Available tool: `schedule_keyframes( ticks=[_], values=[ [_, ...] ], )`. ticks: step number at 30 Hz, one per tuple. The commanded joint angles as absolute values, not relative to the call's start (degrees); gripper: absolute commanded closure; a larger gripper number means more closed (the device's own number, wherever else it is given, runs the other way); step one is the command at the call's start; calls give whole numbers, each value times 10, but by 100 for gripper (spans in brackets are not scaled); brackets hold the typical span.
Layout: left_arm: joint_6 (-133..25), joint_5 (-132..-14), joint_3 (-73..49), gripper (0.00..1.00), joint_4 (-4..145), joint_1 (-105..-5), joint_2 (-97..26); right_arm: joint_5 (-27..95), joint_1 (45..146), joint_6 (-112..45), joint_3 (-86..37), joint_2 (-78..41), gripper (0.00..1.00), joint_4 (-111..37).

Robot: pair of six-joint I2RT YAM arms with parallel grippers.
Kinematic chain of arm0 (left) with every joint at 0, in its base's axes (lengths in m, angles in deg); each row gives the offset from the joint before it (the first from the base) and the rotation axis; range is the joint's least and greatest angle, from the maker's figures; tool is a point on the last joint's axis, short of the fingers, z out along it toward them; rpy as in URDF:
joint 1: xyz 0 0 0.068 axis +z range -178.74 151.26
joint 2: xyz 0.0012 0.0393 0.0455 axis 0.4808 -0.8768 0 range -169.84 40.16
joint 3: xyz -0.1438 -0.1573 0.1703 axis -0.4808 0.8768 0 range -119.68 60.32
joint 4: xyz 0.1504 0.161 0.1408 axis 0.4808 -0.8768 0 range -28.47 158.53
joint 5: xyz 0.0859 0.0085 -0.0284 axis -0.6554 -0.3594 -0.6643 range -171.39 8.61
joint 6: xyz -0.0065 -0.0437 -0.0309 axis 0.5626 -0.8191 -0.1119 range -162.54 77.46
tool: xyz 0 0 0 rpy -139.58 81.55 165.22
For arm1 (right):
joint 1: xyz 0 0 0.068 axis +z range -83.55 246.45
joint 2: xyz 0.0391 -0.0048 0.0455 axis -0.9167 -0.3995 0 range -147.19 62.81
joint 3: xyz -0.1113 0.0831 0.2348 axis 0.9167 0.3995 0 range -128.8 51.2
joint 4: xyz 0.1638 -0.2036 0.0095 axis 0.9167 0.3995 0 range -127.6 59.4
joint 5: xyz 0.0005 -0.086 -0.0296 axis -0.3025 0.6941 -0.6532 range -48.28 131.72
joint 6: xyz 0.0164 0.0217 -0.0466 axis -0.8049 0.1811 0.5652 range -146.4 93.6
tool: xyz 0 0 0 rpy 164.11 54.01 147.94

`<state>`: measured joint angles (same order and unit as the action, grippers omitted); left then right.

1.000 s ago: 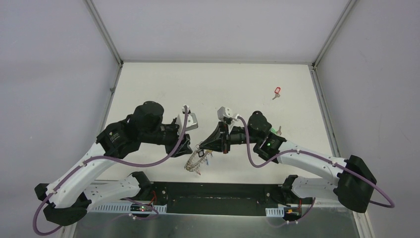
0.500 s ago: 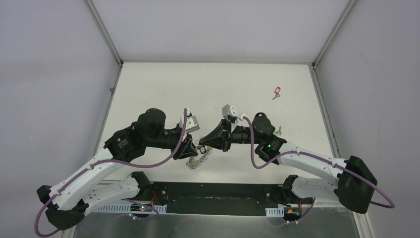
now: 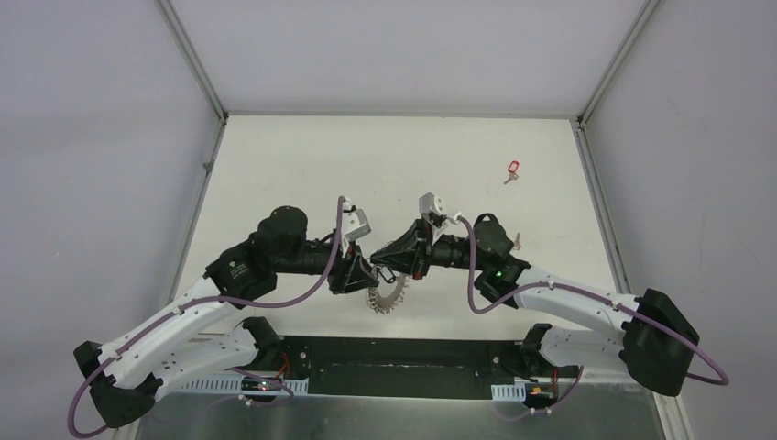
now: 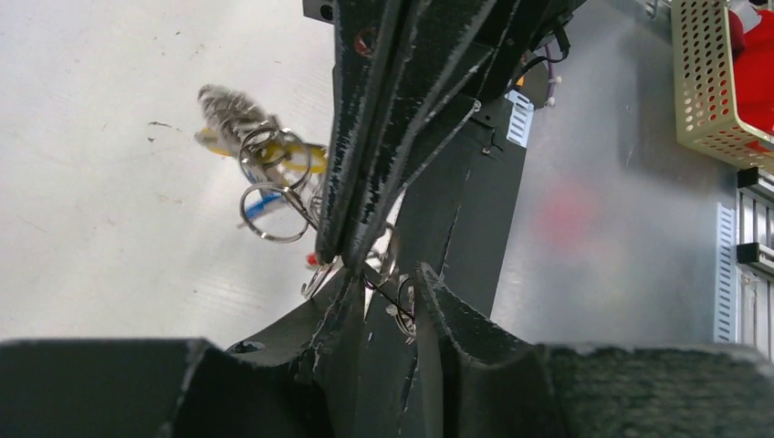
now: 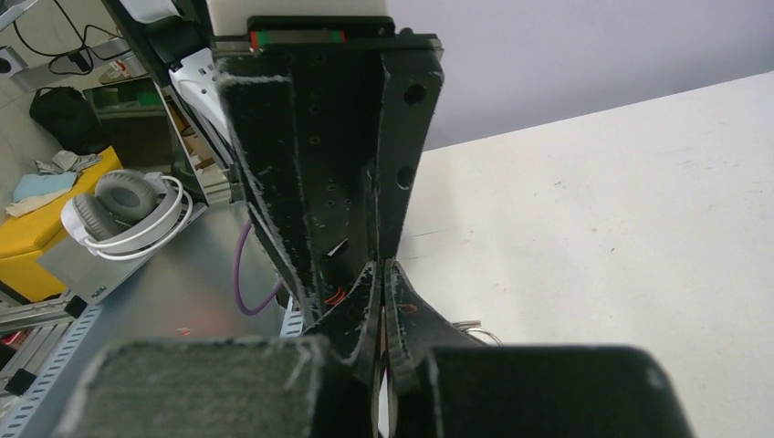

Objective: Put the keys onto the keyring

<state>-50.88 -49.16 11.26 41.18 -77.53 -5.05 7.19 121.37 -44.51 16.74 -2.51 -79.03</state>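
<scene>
Over the near edge of the white table (image 3: 394, 156) my two arms meet tip to tip. My right claw (image 5: 381, 285) is pressed fully together, and the keyring (image 3: 388, 297) dangles just below that meeting point, so I judge it pinched there. My left claw (image 4: 383, 290) stands narrowly apart with the keyring's dark wire in the gap; whether it bites, I cannot tell. To take hold well, I should seat the left on that dark wire itself, not on a loose split ring (image 4: 274, 185), before the right lets go. A yellow tag (image 4: 308, 161) hangs among the rings; the red-tagged key (image 3: 512, 169) lies well apart, far right.
</scene>
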Motion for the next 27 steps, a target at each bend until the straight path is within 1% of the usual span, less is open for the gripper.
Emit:
schedule_keyframes(
  ticks=[1,4,10,15,17,21,27],
  values=[
    [-512,-495,112,70,487,-783,-19,86,1217,-438,174,1,100,-830],
    [-489,-525,107,64,444,-782,-1,91,1217,-418,178,17,100,-797],
    [-435,-556,87,60,388,-782,12,64,1217,-347,151,47,100,-656],
    [-376,-535,76,62,387,-783,-12,39,1217,-314,121,53,100,-567],
    [-355,-525,71,63,389,-782,-24,22,1216,-294,115,52,100,-558],
    [-294,-457,76,64,401,-782,-43,14,1217,-291,109,50,100,-556],
    [-263,-415,129,66,452,-783,-29,13,1216,-291,107,46,100,-556]
  ],
)
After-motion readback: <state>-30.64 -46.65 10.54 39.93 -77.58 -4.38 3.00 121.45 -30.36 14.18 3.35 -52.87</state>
